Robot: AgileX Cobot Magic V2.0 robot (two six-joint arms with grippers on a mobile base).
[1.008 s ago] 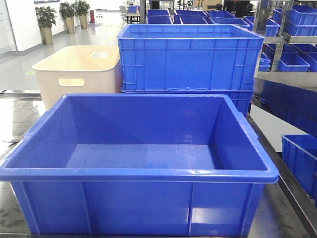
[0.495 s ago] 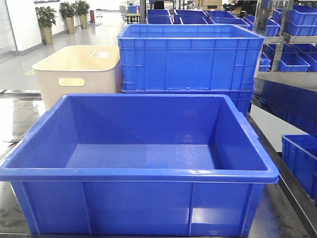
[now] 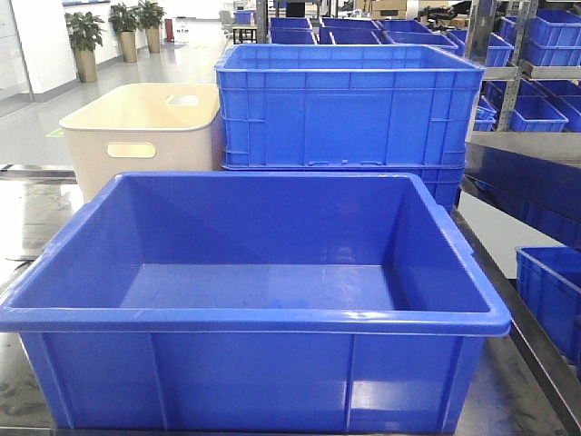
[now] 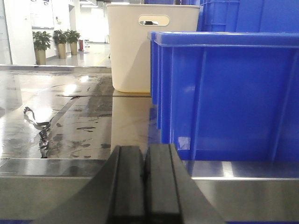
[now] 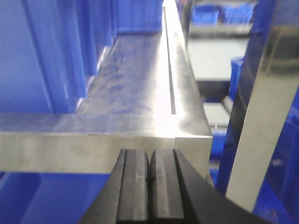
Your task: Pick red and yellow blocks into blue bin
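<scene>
In the front-facing view the blue bin (image 3: 263, 318) fills the foreground on the steel table (image 3: 23, 218), its smooth inside bare: no red or yellow block lies in it, and neither block shows anywhere in this view. Behind it on the left stands the beige tub (image 3: 145, 136) with a handle cut-out, and behind on the right the taller blue crate (image 3: 349, 109). No arm reaches into this picture.

In the left wrist view the left gripper (image 4: 145, 186) sits low at the table's near edge with its two black pads pressed together on nothing. The bin's ribbed outer wall rises ahead on the right, the beige tub beyond it. The wet-looking tabletop to the left carries a dark strap (image 4: 39, 128) but no blocks.

In the right wrist view the right gripper (image 5: 150, 186) is likewise closed with nothing between the pads, just below the table's corner, the bin's wall on the left.

The blocks are out of sight, so they must be found first. Small hard plastic pieces should be light, stiff and somewhat slick; pinching them across flat opposite sides, not the studs, seems safest
</scene>
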